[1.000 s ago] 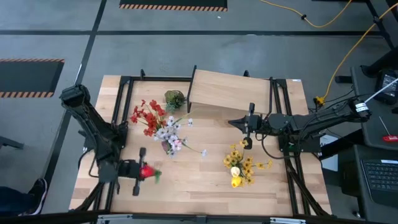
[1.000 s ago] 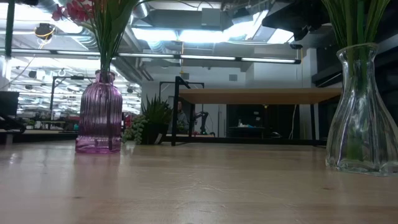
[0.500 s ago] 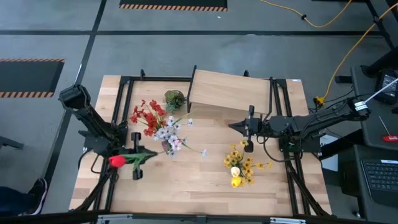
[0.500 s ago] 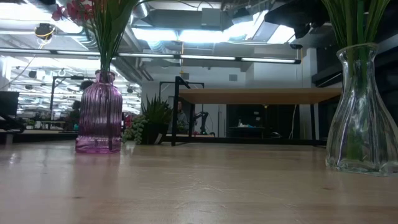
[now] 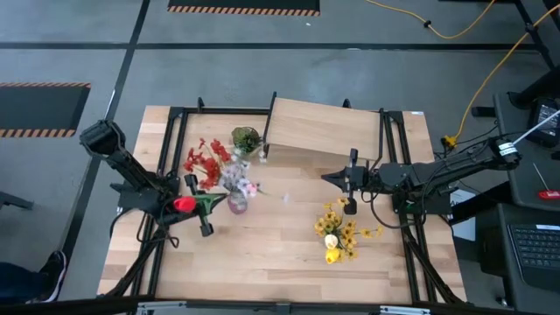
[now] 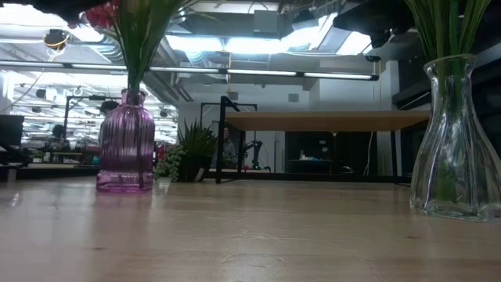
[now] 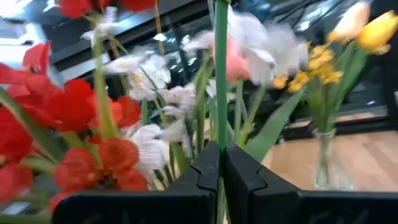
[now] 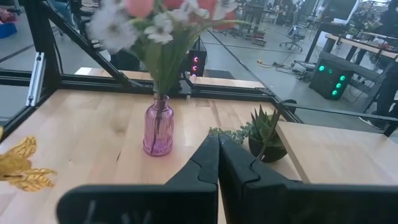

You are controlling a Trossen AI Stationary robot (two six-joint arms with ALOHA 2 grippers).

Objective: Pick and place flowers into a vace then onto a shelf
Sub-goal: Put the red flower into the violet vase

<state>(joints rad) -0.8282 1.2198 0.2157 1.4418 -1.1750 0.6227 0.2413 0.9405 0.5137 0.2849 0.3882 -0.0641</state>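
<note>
My left gripper (image 5: 198, 206) is shut on a red tulip (image 5: 183, 204) with a green stem, just left of the purple vase (image 5: 236, 203). That vase stands on the table and holds red and white flowers (image 5: 210, 162); it also shows in the low view (image 6: 125, 141). A clear vase (image 6: 458, 141) with yellow flowers (image 5: 339, 232) stands at the right. The light-wood shelf (image 5: 324, 129) stands at the far side. My right gripper (image 5: 350, 181) is shut and empty, near the shelf's front edge. My left gripper pinches the tulip's green stem (image 7: 220, 127) between its two fingers (image 7: 205, 171), which lie across the stem. The tulip is lifted clear of the table. Its red bud (image 5: 183, 204) lies to the table's left of the fingers, and the stem runs on toward the purple vase.
A small potted green plant (image 5: 246, 138) stands beside the shelf's left end; it also shows in the right wrist view (image 8: 264, 134). Black frame rails (image 5: 166, 140) run along the table's left and right sides. Bare wood (image 5: 262, 262) lies along the near edge.
My left gripper has carried the red tulip from the near left up toward the far edge and the purple vase, turning as it went. The bud, first on the gripper's right, now lies on its left. The white flowers in the purple vase have shifted.
</note>
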